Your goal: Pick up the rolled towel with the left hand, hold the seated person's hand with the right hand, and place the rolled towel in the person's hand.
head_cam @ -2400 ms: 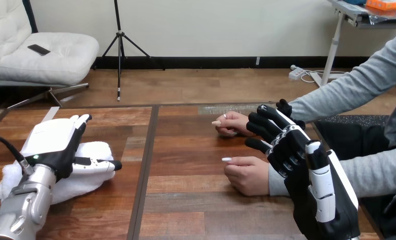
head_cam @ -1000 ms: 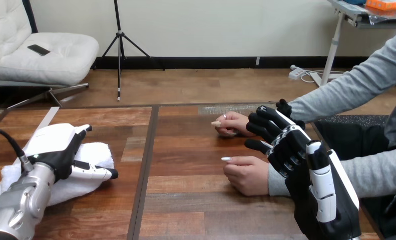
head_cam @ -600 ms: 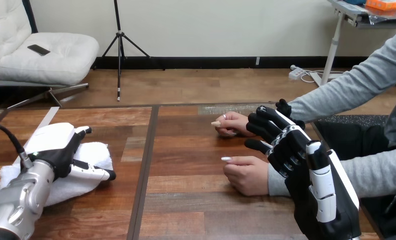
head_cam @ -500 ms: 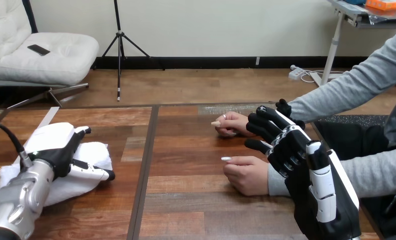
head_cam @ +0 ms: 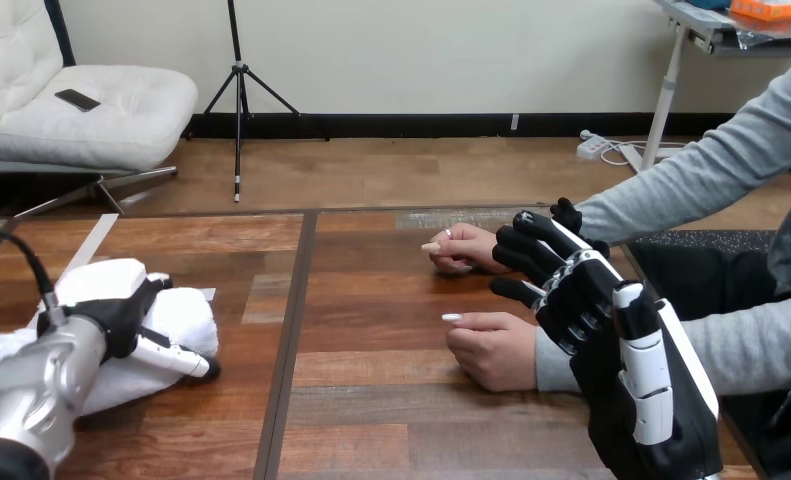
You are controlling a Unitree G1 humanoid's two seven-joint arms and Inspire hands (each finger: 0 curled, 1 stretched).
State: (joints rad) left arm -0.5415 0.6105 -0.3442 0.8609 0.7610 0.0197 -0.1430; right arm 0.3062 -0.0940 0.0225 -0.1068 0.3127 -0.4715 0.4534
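Watching the left hand (head_cam: 106, 300), I am losing its fingertips behind its own white back, where they are bending down over the far side of the rolled towel (head_cam: 186, 315). The thumb is lying along the near side, but the hand is still open around the roll. The towel is resting on the table (head_cam: 371, 400) at the left, with the silver forearm (head_cam: 36, 390) covering its near end. The right hand (head_cam: 591, 300) is hanging with fingers spread and loose, gripping nothing, over the wrist of the person's nearer hand (head_cam: 491, 350); I am unable to tell whether they are touching. The person's farther hand (head_cam: 463, 247) is lying just beyond, its wrist hidden behind those fingers.
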